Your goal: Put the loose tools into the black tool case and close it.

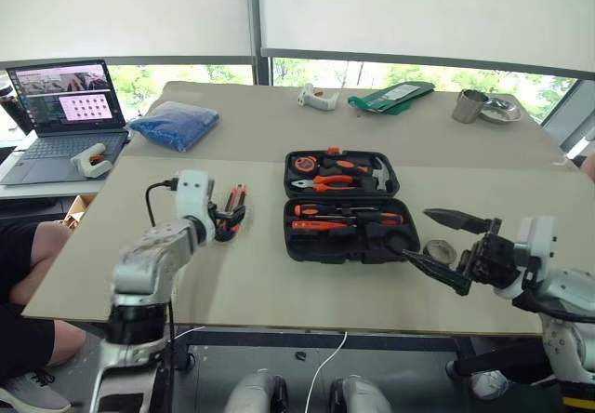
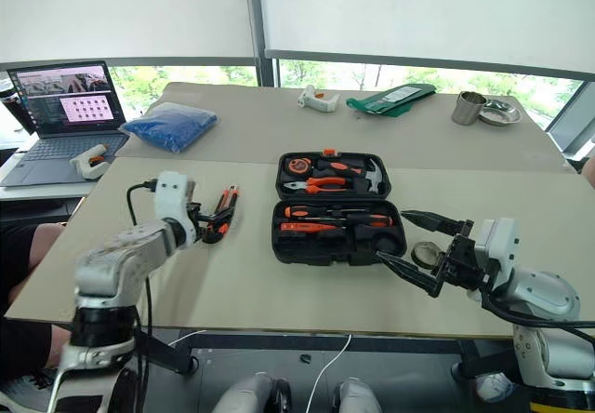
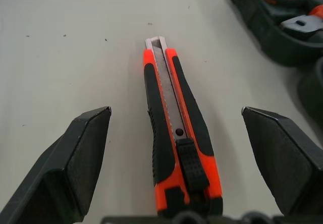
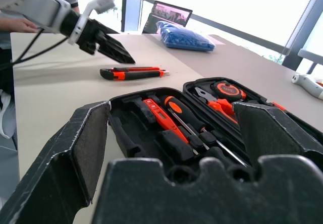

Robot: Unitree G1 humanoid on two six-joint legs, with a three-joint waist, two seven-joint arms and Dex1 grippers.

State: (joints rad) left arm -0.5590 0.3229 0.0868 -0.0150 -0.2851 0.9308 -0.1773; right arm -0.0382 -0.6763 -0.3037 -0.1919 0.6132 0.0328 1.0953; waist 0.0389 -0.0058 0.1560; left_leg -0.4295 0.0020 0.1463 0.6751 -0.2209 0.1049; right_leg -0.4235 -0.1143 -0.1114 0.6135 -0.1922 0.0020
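The left gripper point(image 3: 176, 133), fingers spread, should sink evenly around the knife point(image 3: 176, 138) and pinch its handle before lifting.

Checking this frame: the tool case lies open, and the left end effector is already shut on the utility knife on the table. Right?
Not quite. The left end effector is open: in the left wrist view its fingers stand apart on either side of the utility knife, touching nothing. The tool case does lie open, and the knife lies on the table.
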